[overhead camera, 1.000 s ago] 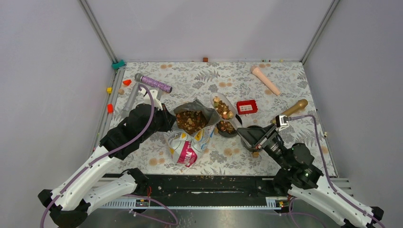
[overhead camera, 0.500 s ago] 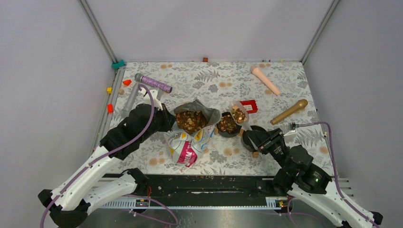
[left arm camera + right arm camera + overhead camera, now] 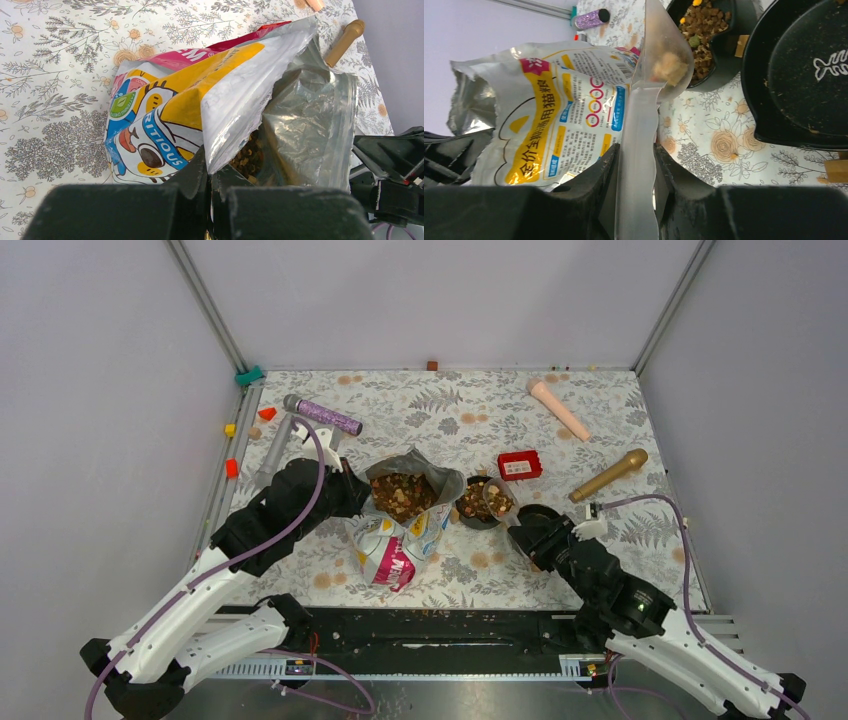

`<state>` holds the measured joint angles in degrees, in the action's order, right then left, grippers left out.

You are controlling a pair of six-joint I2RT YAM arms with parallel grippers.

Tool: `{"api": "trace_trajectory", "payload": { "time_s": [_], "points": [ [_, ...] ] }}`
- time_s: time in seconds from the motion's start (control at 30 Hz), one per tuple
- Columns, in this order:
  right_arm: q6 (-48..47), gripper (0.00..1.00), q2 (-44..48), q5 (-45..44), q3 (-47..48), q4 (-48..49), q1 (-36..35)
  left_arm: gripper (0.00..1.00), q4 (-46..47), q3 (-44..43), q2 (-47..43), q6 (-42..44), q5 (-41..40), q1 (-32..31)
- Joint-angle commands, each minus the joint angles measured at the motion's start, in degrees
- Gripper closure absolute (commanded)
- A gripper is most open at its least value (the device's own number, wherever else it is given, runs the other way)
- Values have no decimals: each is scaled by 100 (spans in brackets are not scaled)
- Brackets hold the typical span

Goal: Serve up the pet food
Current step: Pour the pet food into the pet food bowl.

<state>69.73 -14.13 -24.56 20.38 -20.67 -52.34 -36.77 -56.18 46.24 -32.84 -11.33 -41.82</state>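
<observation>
- The left arm runs up from its base at the near left corner, and its wrist ends at the left side of the bag (image 3: 392, 545).
- The left gripper (image 3: 210, 175) has its fingers pinched together on the torn edge of the bag's mouth. That edge is lifted, so the mouth stands open toward the middle of the table (image 3: 450, 410).
- The bag leans back with its cartoon-cat front facing the near edge. Plenty of pet food (image 3: 400, 497) shows inside the open top.
- The right arm stretches diagonally from the near right corner toward the centre, staying low over the table. Its wrist is rolled over sideways.
- The right gripper (image 3: 636, 160) is clamped on the flat handle of a clear plastic scoop (image 3: 663, 60), one finger on each side.
- The scoop is held about level right at the black bowl (image 3: 724, 65). A good scoopful of food sits in its cup.
- The bowl sits just right of the bag and already holds a good pile of the food.
- A second black dish (image 3: 804, 75) with a fishbone mark sits just beside the bowl, mostly under the right wrist.
- A red box (image 3: 519, 465) lies a little beyond the bowl.
</observation>
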Motion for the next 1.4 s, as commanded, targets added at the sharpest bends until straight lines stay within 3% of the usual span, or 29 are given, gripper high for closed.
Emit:
{"api": "trace_trajectory", "payload": {
  "time_s": [0.0,0.6,1.37],
  "points": [
    [128,100,-243,-276,-8,176,36,100,568,-85,-44,-46,210,4],
    [-383,100,-1591,686,664,141,462,100,562,-95,10,-22,325,5],
    [-1457,100,-3075,917,2212,-969,649,100,575,-101,-18,-21,340,7]
  ]
}}
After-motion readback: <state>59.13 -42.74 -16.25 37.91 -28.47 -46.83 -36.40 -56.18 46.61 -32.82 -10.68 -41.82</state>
